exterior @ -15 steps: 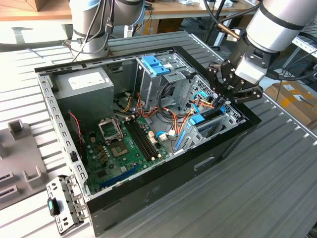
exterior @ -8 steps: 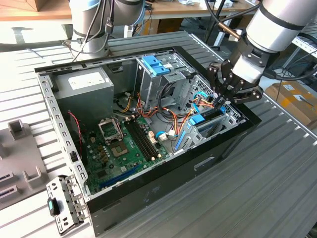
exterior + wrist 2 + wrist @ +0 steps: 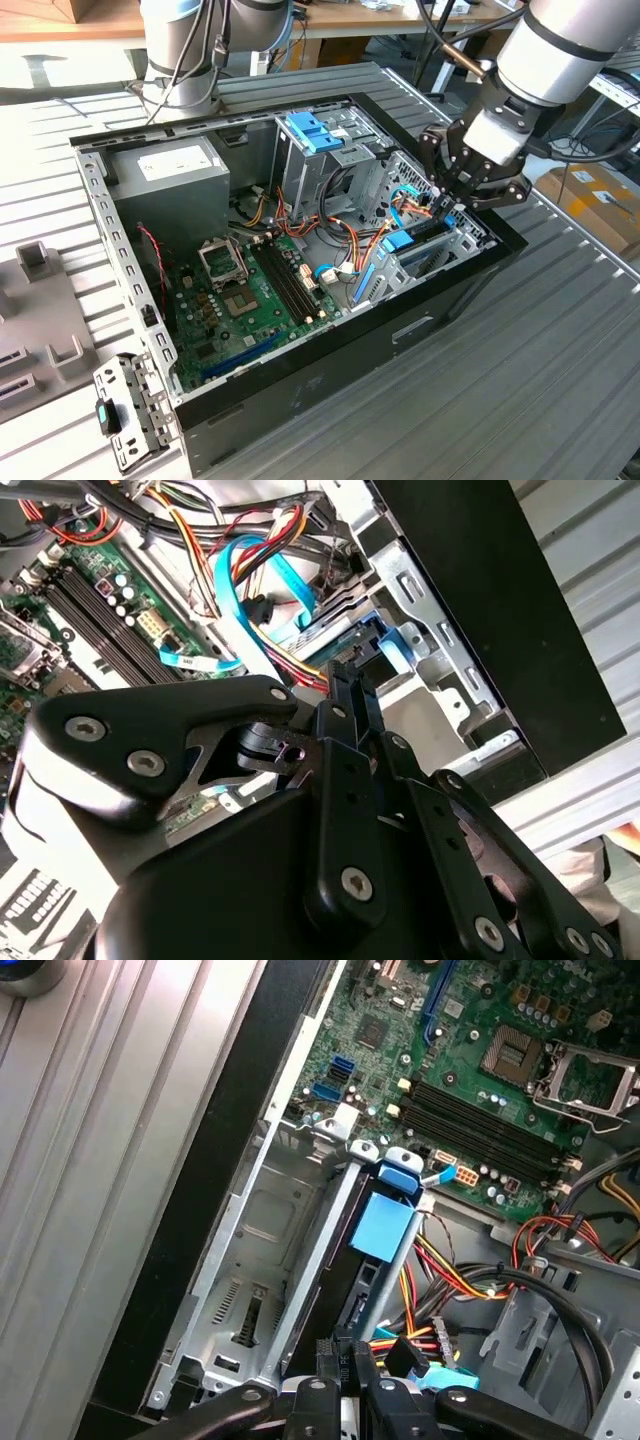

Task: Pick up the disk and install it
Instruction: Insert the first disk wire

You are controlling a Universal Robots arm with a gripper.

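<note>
The disk (image 3: 402, 241) stands on edge in the metal drive bay (image 3: 255, 1260) at the open computer case's corner, on the exterior view's right. Its blue side rail (image 3: 385, 1222) runs along the edge facing up. My gripper (image 3: 447, 205) reaches down into that bay from above. In both wrist views its black fingers (image 3: 338, 1365) sit close together at one end of the disk (image 3: 385, 645), and they look shut on it (image 3: 350, 680). The disk's lower part is hidden inside the bay.
Orange, yellow and blue cables (image 3: 350, 245) crowd the space beside the bay. A green motherboard (image 3: 250, 290) lies mid-case, a grey power-supply box (image 3: 170, 175) at the back, and a light-blue bracket (image 3: 315, 130) tops the drive cage. The black case wall (image 3: 430, 320) borders the bay.
</note>
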